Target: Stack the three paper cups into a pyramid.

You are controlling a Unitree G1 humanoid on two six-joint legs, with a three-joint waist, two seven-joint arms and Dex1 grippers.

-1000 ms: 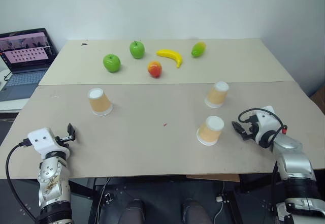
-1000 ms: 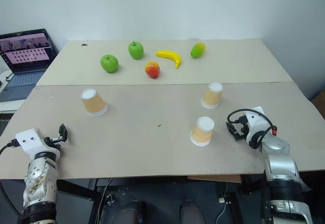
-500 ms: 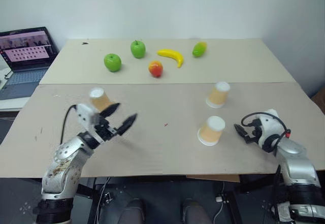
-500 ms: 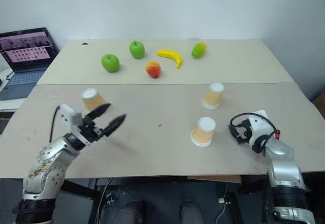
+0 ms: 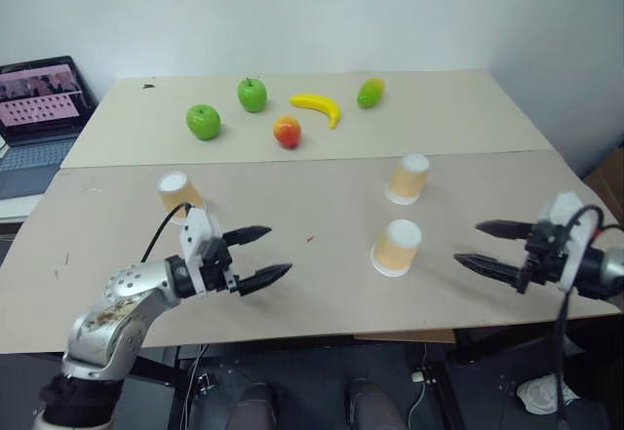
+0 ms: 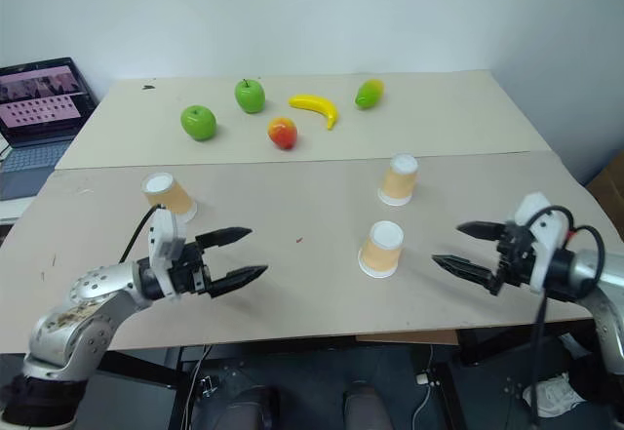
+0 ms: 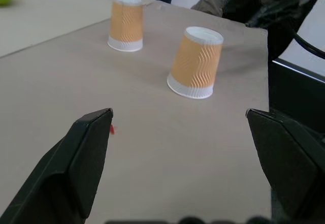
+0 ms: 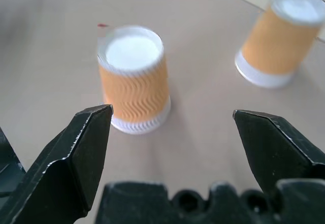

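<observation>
Three tan-orange paper cups stand upside down and apart on the table: one at the left (image 5: 178,194), one at the centre right (image 5: 395,248), one behind it (image 5: 409,178). No pyramid stands. My left gripper (image 5: 265,254) hovers open just right of the left cup, pointing toward the middle. My right gripper (image 5: 482,244) hangs open to the right of the centre-right cup, pointing at it. That cup (image 8: 134,77) sits between the right gripper's fingers in the right wrist view, some way ahead. Both right-hand cups (image 7: 195,62) lie ahead of the left gripper's fingers (image 7: 76,163).
On the far table lie two green apples (image 5: 203,121), a red apple (image 5: 286,132), a banana (image 5: 315,106) and a green-yellow fruit (image 5: 369,91). An open laptop (image 5: 39,108) stands at the far left. A tiny red speck (image 5: 309,239) marks the table's middle.
Both arms rose off the table edge. The left gripper swung in toward the middle, pointing right; the right gripper lifted, drew back a little and turned toward the near cup. The camera shifted slightly.
</observation>
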